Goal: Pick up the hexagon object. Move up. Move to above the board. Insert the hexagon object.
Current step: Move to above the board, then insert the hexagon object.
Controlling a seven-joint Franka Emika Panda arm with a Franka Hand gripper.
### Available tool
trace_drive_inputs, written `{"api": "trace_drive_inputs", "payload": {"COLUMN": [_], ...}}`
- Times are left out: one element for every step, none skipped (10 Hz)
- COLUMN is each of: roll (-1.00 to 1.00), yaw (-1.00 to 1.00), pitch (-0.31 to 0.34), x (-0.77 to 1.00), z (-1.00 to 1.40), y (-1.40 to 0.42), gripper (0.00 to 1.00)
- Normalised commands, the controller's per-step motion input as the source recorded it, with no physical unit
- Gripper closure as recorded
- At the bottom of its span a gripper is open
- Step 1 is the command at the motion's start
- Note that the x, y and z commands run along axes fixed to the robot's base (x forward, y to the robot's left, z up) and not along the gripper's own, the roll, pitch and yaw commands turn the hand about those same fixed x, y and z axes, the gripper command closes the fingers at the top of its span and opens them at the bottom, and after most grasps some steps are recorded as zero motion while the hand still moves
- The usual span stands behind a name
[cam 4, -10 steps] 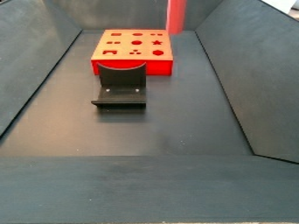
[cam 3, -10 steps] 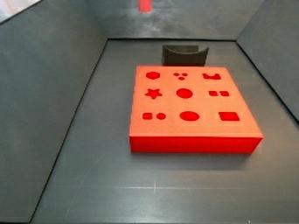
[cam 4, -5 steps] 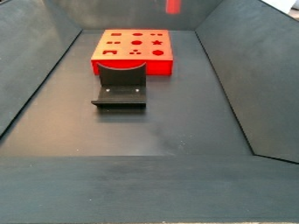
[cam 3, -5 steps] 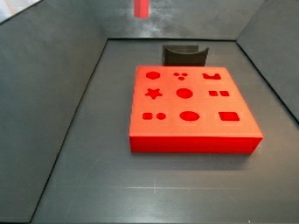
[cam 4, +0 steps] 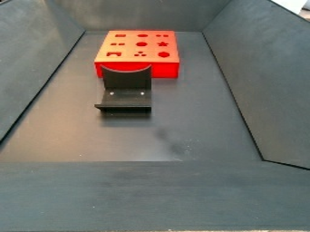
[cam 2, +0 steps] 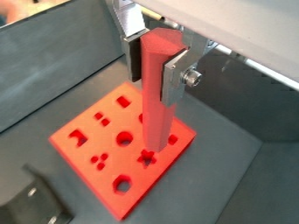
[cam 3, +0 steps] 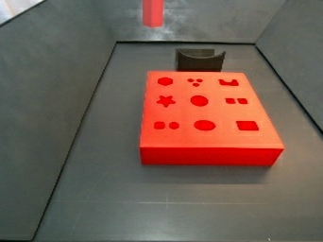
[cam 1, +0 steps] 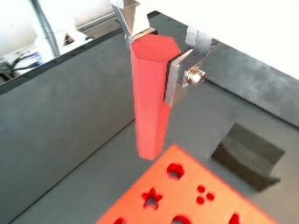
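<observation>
My gripper (cam 1: 152,66) is shut on the hexagon object (cam 1: 149,96), a long red-pink six-sided rod held upright near its upper end, also seen in a wrist view (cam 2: 158,96) with the gripper (cam 2: 153,77). The rod hangs in the air, high above the floor. In a wrist view its lower end appears over the board (cam 2: 117,149), a red-orange slab with darker shaped holes. In a side view only the rod's lower end (cam 3: 153,11) shows at the top edge, beyond the board (cam 3: 209,118). In a side view the board (cam 4: 137,52) shows without the rod.
The dark fixture (cam 3: 199,59) stands on the floor just behind the board, also in a side view (cam 4: 125,91) and both wrist views (cam 1: 247,153) (cam 2: 35,206). Dark sloped walls (cam 3: 63,113) enclose the floor on all sides.
In a side view the rod has slid out past the top edge. In the side view that still shows it, a little more of its lower end hangs down. The grip is unchanged.
</observation>
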Motion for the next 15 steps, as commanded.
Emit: {"api": "trace_drive_inputs", "payload": {"roll": [0.01,0.01,0.02,0.0,0.08,0.06,0.1,0.09,0.0,-0.08,-0.06,-0.03,0.0,0.0,0.0], "yaw": [0.01,0.01,0.01,0.0,0.0,0.0,0.0,0.0,-0.01,-0.06,-0.01,0.0,0.0,-0.04,-0.1], "pitch": [0.132,0.126,0.11,0.006,0.0,0.024,0.0,0.009,0.049,0.0,0.0,0.0,0.011,0.0,0.0], "x": [0.11,0.1,0.08,0.05,-0.18,0.06,0.0,0.04,0.32,0.59,0.55,0.55,0.47,0.25,0.11], "z": [0.11,0.07,0.04,0.0,-0.24,-0.5,-0.63,-0.64,-0.64,-0.58,-0.6,-0.55,-0.44,-0.33,-0.28], "y": [-0.58,-0.31,-0.18,0.0,0.21,0.43,0.45,0.41,0.38,0.32,0.26,0.29,0.31,0.29,0.28], "gripper": [1.0,1.0,1.0,1.0,1.0,1.0,1.0,1.0,1.0,1.0,1.0,1.0,1.0,1.0,1.0]}}
